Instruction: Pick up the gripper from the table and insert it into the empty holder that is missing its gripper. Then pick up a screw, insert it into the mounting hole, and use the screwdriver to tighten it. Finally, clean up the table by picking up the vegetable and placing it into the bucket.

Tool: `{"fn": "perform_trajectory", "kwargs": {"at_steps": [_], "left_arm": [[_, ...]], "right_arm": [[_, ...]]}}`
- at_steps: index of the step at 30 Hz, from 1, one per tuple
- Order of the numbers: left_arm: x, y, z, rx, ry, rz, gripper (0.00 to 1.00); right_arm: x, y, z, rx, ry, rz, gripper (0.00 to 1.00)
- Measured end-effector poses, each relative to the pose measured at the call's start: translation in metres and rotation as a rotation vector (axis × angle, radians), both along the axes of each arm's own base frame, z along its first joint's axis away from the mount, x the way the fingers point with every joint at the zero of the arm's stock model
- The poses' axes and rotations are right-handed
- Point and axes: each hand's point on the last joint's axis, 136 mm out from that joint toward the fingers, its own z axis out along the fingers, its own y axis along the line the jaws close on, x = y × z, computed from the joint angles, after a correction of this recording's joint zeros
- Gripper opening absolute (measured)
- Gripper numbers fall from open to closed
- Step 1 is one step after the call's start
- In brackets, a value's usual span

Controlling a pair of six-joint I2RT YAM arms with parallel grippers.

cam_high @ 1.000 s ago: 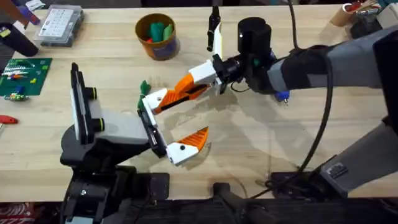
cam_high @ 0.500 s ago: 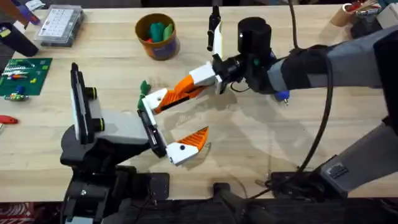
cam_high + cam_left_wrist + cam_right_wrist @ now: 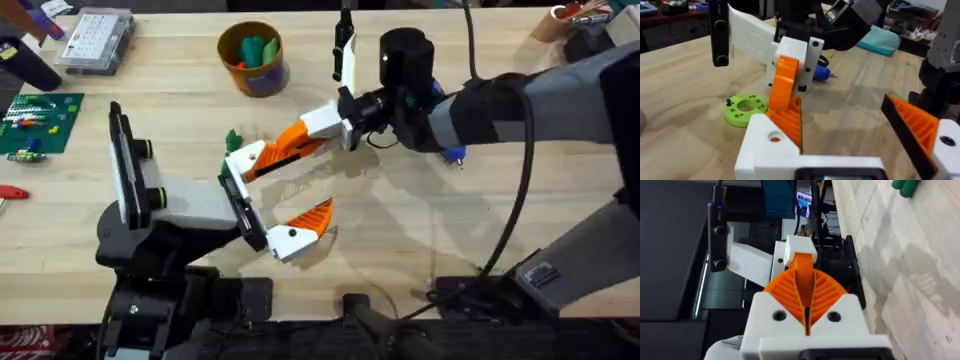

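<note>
Pale plank desk (image 3: 420,230): your right hand (image 3: 318,128), clamped on the orange finger (image 3: 285,143), must slide it toward eight o'clock, square into the empty holder (image 3: 246,160); left hand (image 3: 275,200) stays spread, empty.

1. The right gripper (image 3: 318,130) is reaching across the middle of the table (image 3: 420,230), meeting the left gripper (image 3: 268,195) at the empty holder (image 3: 247,158).
2. The gripper (image 3: 290,145) is held between them.
3. The vegetable (image 3: 233,139) is sitting just behind the holder.
4. The bucket (image 3: 253,58) is standing farther back.
</note>
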Motion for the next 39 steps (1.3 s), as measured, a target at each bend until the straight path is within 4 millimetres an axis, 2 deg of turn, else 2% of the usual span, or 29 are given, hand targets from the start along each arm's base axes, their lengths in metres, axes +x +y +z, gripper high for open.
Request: {"fn": "perform_trajectory", "kwargs": {"at_steps": [8, 11, 15, 17, 19, 34, 39], "left_arm": [[0.0005, 0.0003, 0.0001, -0.001, 0.002, 0.004, 0.986], [0.0006, 0.0004, 0.0001, -0.001, 0.002, 0.004, 0.986], [0.0006, 0.0003, 0.0, -0.001, 0.002, 0.004, 0.986], [0.0005, 0.0003, 0.0001, -0.001, 0.002, 0.004, 0.986], [0.0006, 0.0004, 0.0, -0.002, 0.003, 0.004, 0.986], [0.0009, 0.0006, 0.0001, -0.003, 0.005, 0.006, 0.986], [-0.0003, -0.0002, 0.0002, -0.002, 0.003, -0.002, 0.986]], "right_arm": [[0.0006, 0.0006, -0.0001, -0.002, 0.002, -0.005, 0.014], [0.0002, 0.0009, -0.0001, -0.004, 0.005, -0.004, 0.074], [0.0002, 0.0009, -0.0001, -0.004, 0.006, -0.004, 0.084], [0.0002, 0.0009, 0.0, -0.004, 0.006, -0.004, 0.073], [0.0005, 0.0011, 0.0, -0.004, 0.006, -0.005, 0.015], [0.0009, 0.0012, -0.0001, -0.005, 0.007, -0.007, 0.015], [0.0001, 0.003, -0.0008, -0.01, 0.011, -0.009, 0.236]]}}
